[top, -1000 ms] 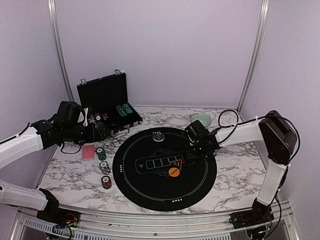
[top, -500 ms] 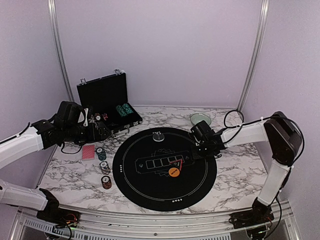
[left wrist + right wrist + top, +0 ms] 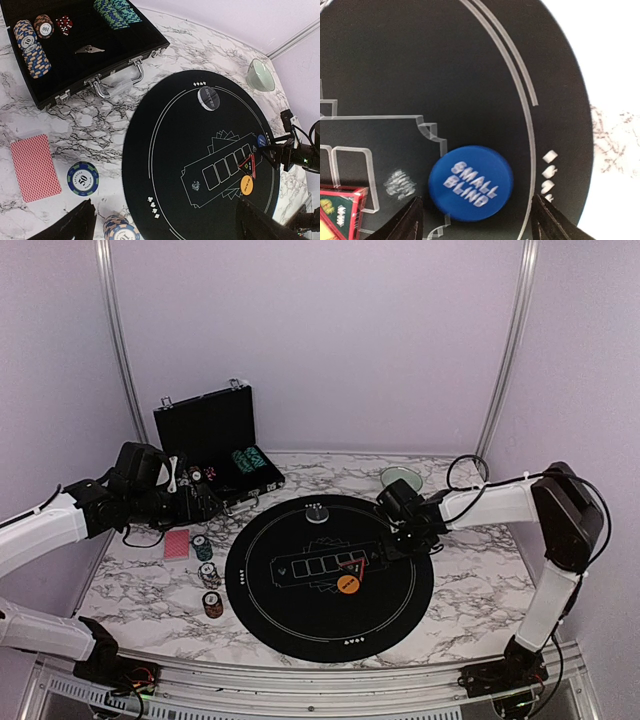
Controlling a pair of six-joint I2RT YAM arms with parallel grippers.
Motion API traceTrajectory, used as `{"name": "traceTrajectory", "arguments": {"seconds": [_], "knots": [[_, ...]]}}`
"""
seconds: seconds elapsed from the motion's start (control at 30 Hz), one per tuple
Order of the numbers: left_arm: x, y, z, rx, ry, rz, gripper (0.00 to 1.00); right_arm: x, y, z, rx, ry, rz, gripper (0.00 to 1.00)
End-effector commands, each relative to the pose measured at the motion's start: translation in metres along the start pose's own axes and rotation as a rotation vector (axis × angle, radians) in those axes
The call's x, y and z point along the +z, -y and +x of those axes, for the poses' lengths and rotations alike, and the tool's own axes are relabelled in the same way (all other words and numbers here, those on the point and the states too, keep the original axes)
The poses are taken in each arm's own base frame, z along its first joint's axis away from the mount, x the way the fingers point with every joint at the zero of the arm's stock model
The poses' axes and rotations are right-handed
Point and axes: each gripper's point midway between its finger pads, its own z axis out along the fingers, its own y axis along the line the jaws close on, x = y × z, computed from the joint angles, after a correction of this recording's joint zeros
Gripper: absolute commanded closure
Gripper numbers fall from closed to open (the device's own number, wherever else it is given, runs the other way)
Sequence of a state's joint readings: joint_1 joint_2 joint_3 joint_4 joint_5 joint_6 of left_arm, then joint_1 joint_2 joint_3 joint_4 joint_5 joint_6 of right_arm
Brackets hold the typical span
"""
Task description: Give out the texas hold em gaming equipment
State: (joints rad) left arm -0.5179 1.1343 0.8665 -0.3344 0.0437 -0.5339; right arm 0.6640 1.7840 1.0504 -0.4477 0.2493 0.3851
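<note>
The right gripper (image 3: 477,222) is spread wide and holds nothing. The blue disc (image 3: 471,183) lies on the black mat (image 3: 395,65) between its fingers, touching neither. The left gripper (image 3: 167,226) is fully spread and empty.

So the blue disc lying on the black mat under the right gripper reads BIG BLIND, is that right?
Not quite: the right wrist view shows the blue disc reading SMALL BLIND. It does lie on the black mat under the right gripper.
</note>
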Motion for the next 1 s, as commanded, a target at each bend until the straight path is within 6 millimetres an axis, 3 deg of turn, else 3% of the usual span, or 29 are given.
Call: {"name": "traceTrajectory", "arguments": {"seconds": [0.0,0.2,0.4,0.63,0.97], "knots": [[-0.003,0.009,-0.015,0.002,0.038,0.026,0.01,-0.029,-0.027,-0.01,-0.067,0.036,-0.016,0.29],[-0.005,0.008,-0.014,0.004,0.042,0.025,0.01,-0.039,-0.07,0.016,-0.135,0.008,-0.078,0.31],[-0.002,0.006,-0.011,0.001,0.031,0.023,0.01,-0.053,-0.097,0.037,-0.142,-0.006,-0.16,0.31],[-0.001,0.005,-0.009,-0.004,0.03,0.024,0.01,-0.056,-0.101,0.051,-0.125,-0.02,-0.199,0.34],[-0.001,0.004,-0.008,-0.006,0.028,0.02,0.01,-0.049,-0.133,0.067,-0.152,-0.058,-0.272,0.34]]}}
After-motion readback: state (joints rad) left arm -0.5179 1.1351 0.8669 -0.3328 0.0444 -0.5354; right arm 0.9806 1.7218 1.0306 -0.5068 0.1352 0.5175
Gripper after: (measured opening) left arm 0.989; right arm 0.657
